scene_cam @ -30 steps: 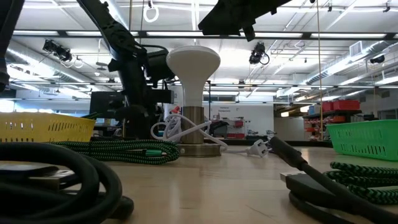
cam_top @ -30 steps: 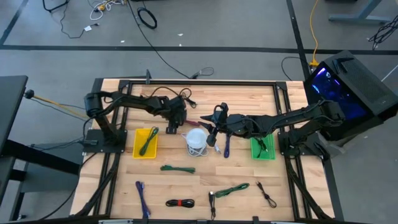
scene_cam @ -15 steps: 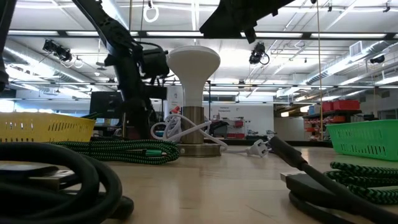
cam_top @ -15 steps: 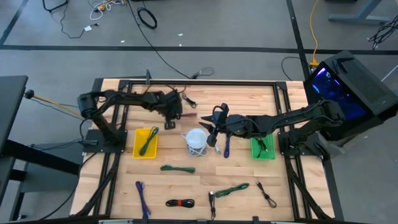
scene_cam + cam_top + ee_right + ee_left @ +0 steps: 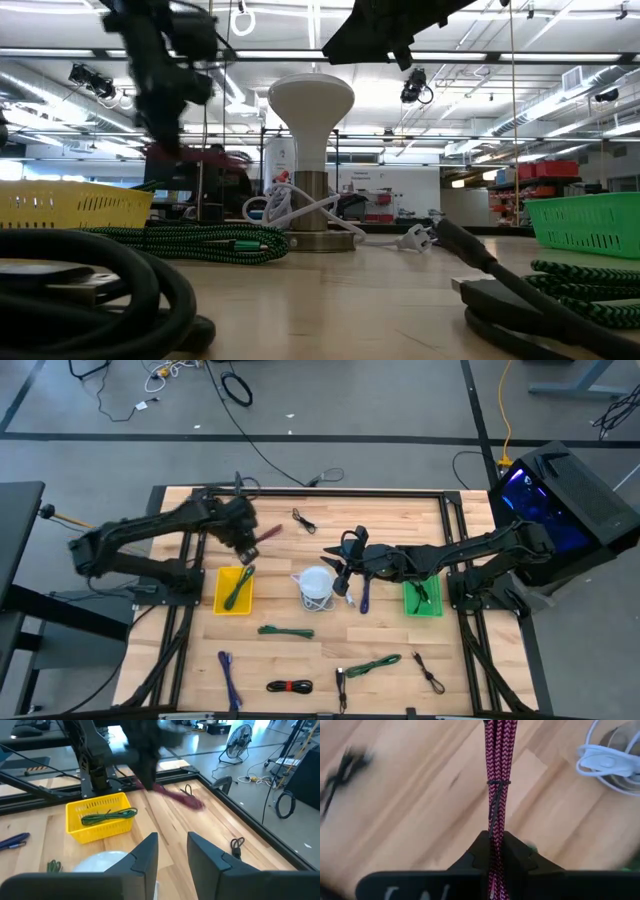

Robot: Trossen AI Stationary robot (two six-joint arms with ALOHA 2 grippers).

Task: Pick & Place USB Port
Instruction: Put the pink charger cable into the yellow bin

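A red braided cable bundle (image 5: 498, 765), bound by a thin black tie, is in my shut left gripper (image 5: 495, 839). Seen from above, my left gripper (image 5: 245, 536) is at the far left of the table, just beyond the yellow basket (image 5: 218, 592). The cable (image 5: 268, 532) sticks out of it toward the table's right. My right gripper (image 5: 172, 851) is open and holds nothing. It hovers at the table's middle (image 5: 338, 568), by the white lamp (image 5: 316, 584). My left gripper pinches one end of the red cable bundle (image 5: 495, 822) between its two fingers, several strands together. The bundle runs on straight ahead of the fingers, along them. It is lifted clear of the table, seen in the low view (image 5: 195, 155) above the basket's rim.
The yellow basket holds a green cable (image 5: 237, 586). A green basket (image 5: 436, 606) at the right holds a black one. Loose cables lie about: black (image 5: 303, 520), purple (image 5: 365, 594), green (image 5: 285, 631), blue (image 5: 229, 672), black-red (image 5: 290, 686), green (image 5: 372, 665), black (image 5: 430, 673).
My left gripper has gone up and toward the table's left edge, from beside the lamp to the yellow basket's far side. The red cable has gone with it and is lifted clear of the table. The right arm has kept still.
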